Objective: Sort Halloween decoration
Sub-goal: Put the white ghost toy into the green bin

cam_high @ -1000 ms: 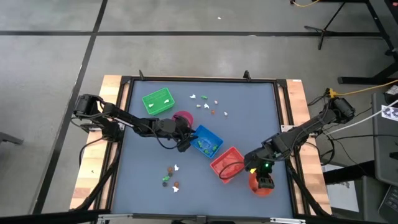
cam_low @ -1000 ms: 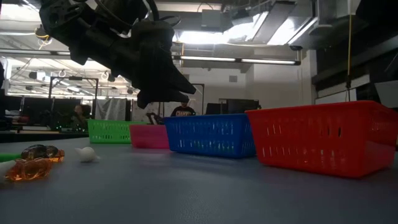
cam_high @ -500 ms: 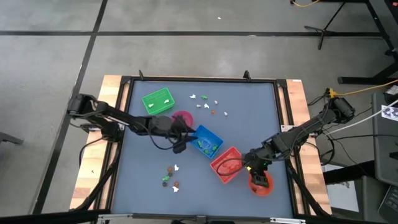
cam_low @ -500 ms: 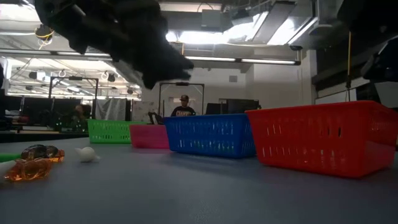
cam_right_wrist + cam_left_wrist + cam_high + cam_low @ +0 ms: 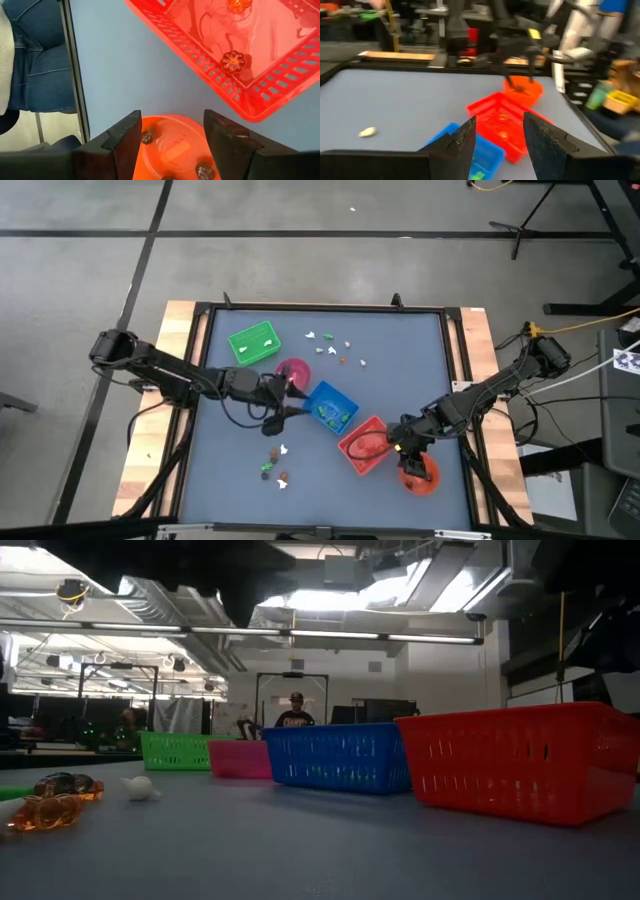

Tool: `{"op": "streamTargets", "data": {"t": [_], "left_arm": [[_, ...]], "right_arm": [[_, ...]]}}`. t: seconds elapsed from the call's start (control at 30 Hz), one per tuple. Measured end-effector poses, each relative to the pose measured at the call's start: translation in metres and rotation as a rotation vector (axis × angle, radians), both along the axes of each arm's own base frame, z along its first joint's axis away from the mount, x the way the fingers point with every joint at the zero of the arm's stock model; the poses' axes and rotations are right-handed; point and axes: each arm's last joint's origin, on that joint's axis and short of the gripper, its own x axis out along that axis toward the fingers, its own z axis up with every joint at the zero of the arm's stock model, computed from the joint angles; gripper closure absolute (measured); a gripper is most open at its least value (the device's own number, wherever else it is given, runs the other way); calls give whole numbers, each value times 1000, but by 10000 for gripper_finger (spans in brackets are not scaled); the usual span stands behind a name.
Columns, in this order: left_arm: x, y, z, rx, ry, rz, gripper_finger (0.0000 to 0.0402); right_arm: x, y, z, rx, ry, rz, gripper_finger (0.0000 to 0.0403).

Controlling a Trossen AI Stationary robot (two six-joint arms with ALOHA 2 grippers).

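A: Trinkets, two loose groups on the worktop (image 5: 220, 480). Far group (image 5: 335, 348) lies beyond the pink bowl (image 5: 294, 370); near group (image 5: 274, 461) lies toward the front edge, below the blue tray (image 5: 330, 406). Rest already binned: bits in the blue tray, orange ones in the red tray (image 5: 364, 444), dark ones in the orange bowl (image 5: 418, 476).

B: Which arm is closer to what?

A: Left gripper (image 5: 288, 402), jaws open and empty, sits at the blue tray's left edge, about midway between both groups. Near group lies just toward the front from it. Right gripper (image 5: 408, 448) hangs over the orange bowl beside the red tray, jaws open, nothing between them; both groups are well apart from it.

B: So the left takes the next pick?

A: I'd say so. Near group is the shorter reach. Pieces too tiny to read a long axis from above; low view shows an orange piece (image 5: 45, 810) and a white one (image 5: 140, 788) lying flat.
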Motion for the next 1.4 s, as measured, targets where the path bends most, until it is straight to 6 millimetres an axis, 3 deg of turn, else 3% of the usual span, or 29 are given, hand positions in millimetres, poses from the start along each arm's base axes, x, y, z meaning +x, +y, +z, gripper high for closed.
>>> {"op": "streamTargets", "data": {"t": [0.33,0.67,1.13,1.4], "left_arm": [[-14,-50,-7,31,71,-247,255],[-29,-85,-28,120,207,-245,257],[-26,-92,-67,203,387,-242,257],[-31,-87,-77,255,500,-228,257]], "right_arm": [[0,0,0,0,0,0,189],[0,0,0,0,0,0,189],[0,0,0,1,0,-1,189],[0,0,0,-6,-6,-5,189]]}}
